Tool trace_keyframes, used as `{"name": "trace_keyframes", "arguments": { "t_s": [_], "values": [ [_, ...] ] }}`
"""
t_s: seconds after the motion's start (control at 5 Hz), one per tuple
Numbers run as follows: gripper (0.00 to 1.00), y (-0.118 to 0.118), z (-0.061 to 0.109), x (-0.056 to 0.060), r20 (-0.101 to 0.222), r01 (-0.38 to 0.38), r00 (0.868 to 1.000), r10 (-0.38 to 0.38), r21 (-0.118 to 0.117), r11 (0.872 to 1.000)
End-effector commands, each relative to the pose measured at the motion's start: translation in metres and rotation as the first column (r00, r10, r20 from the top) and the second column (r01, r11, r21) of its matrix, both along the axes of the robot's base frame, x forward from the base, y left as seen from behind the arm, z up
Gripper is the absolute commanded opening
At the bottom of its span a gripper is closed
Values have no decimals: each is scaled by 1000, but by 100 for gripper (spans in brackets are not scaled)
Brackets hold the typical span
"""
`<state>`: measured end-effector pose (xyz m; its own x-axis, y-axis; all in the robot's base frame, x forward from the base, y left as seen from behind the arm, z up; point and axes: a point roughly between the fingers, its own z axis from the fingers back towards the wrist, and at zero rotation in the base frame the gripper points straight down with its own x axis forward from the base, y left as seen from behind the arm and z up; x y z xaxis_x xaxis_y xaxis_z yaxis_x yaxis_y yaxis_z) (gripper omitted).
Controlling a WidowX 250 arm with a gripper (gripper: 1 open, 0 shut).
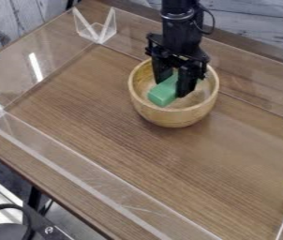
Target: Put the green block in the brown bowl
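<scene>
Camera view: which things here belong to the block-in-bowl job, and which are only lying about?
Job: green block, held inside the brown bowl by the shut gripper.
Lying about: clear plastic stand at the back; clear wall around the table.

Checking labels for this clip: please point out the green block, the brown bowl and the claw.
green block (164,93), camera view, on its mint face inside the bowl.
brown bowl (170,116), camera view, on the near outer wall.
claw (181,82), camera view, between its fingertips, inside the bowl.
</scene>
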<state>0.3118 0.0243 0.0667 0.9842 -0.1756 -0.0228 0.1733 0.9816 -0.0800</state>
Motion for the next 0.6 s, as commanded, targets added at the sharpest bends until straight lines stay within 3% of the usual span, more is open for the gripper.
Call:
{"name": "trace_keyframes", "arguments": {
  "t_s": [0.0,0.4],
  "values": [
    [0,4,18,12,65,-6,998,5,9,1000],
    [0,5,17,13,58,-8,998,7,9,1000]
  ]
}}
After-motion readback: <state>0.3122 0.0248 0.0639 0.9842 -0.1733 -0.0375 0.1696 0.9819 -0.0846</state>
